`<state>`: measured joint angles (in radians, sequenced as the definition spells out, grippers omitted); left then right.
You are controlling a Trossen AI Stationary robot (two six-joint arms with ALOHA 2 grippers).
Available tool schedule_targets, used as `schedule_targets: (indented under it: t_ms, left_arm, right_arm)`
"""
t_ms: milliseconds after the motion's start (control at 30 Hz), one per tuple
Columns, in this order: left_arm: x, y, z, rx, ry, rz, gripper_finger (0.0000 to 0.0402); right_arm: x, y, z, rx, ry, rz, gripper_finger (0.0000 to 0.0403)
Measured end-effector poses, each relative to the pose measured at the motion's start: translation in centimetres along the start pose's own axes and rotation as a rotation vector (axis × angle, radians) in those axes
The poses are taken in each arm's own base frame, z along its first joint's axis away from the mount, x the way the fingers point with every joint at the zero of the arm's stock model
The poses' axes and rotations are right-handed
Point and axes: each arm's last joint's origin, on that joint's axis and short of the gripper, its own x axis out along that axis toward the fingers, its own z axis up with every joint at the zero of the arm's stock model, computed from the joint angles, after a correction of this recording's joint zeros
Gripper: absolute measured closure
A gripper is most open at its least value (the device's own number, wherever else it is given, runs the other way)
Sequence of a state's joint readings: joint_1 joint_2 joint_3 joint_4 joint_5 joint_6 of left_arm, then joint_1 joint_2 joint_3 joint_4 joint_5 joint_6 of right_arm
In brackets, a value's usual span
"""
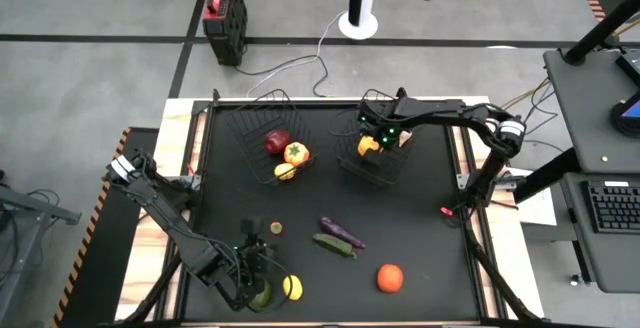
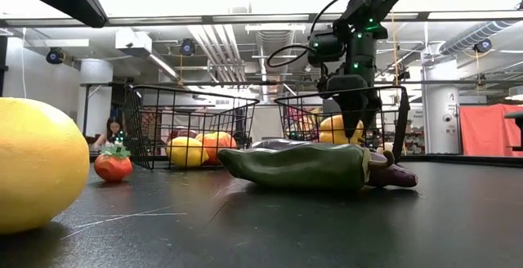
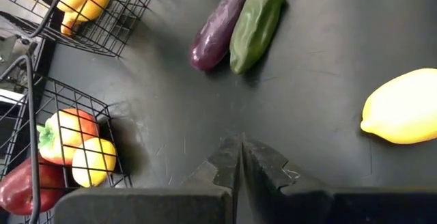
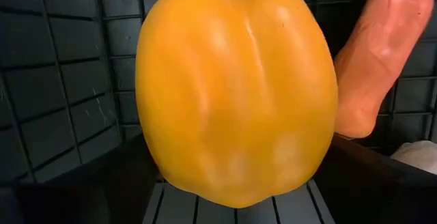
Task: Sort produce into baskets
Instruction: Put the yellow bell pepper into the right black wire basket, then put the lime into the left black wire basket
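Yellow pepper (image 4: 235, 91) fills the right wrist view inside the right basket (image 1: 375, 143), right gripper (image 1: 383, 140) over it, but its fingers are hidden so grip state can't be told; a carrot (image 4: 379, 53) beside it is cut off at the frame edge. Left basket (image 1: 270, 133) holds an apple (image 1: 277, 141), another pepper (image 1: 296, 153) and a yellow piece too small to tell. Left gripper (image 3: 240, 166), fingers closed together and empty, sits low near the lemon (image 1: 292, 287); eggplant (image 1: 342, 231) and long green pepper touch mid-mat.
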<state>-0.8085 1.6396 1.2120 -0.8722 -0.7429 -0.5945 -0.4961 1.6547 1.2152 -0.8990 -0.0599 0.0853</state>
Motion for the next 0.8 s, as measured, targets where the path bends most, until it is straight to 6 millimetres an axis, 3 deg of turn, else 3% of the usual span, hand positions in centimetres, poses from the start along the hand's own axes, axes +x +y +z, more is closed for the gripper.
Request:
schedule_targets:
  t_ms: [433,633,800]
  left_arm:
    - [0.2,0.0,-0.3,-0.004,0.005,0.003,0.04]
    - [0.2,0.0,-0.2,-0.006,0.004,0.003,0.04]
    - [0.1,0.0,-0.1,-0.015,-0.004,-0.003,0.04]
  right_arm:
    - [-0.8,0.1,0.2,-0.008,-0.013,0.002,0.0039]
    - [-4.8,0.8,0.2,0.031,-0.131,0.017,0.0039]
    - [-8.4,3.3,-1.5,0.023,-0.26,0.027,0.0039]
